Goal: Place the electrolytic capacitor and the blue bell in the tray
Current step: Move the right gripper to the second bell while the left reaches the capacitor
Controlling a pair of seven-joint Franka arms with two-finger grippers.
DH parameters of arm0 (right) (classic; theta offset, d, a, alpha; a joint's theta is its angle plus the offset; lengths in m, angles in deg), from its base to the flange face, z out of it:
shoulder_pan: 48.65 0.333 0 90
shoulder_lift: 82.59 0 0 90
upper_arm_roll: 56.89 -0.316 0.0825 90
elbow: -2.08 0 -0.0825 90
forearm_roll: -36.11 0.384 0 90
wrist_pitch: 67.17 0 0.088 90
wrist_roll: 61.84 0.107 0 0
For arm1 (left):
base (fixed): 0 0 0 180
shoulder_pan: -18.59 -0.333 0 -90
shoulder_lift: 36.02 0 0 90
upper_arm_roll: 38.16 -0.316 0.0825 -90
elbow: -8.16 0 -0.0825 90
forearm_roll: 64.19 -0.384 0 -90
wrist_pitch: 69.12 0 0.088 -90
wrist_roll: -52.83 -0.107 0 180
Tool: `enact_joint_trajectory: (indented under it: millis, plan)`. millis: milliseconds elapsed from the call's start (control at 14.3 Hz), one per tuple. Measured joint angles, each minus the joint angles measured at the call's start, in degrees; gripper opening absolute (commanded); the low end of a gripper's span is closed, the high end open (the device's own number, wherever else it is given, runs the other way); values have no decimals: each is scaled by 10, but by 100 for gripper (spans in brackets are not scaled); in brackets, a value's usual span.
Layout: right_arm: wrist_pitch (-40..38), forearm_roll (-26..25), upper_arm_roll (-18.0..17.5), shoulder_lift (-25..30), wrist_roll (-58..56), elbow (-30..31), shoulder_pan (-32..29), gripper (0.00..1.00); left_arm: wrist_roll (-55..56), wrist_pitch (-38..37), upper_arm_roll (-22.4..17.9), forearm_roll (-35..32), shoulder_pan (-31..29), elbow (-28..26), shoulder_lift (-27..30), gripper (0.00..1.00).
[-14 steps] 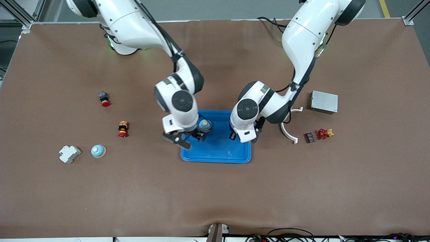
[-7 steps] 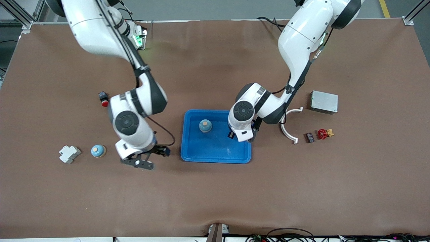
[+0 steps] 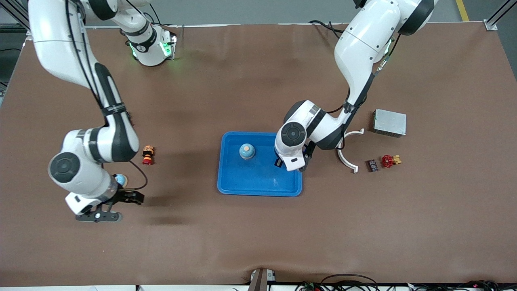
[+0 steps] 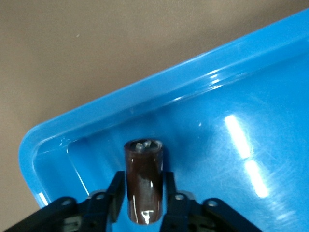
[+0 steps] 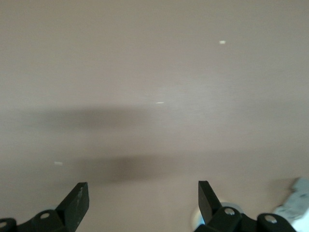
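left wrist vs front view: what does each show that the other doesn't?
Left wrist only: the brown capacitor up close, between the left gripper fingers, over a tray corner.
Front only: blue bell in the tray, a second bell on the table by the open right gripper, and the scattered parts.
Both: blue tray and the left gripper.

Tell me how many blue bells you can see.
2: one blue bell in the tray; another bell on the table, partly hidden under the right arm. More may be hidden.

Brown table [image 3: 258,234], grey metal box [image 3: 389,122], red valve handle [image 3: 388,161], white curved bracket [image 3: 346,160], red-and-orange button [image 3: 148,155]
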Motion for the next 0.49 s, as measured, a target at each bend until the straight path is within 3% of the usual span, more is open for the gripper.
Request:
enact_joint_trajectory:
  millis: [349, 489]
  plan:
    - [138, 1, -2, 1, -72, 93, -47, 100, -13, -1, -5, -2, -9, 16, 6, 100]
    - [162, 1, -2, 2, -75, 119, -53, 100, -47, -25, -7, -36, -19, 18, 21, 100]
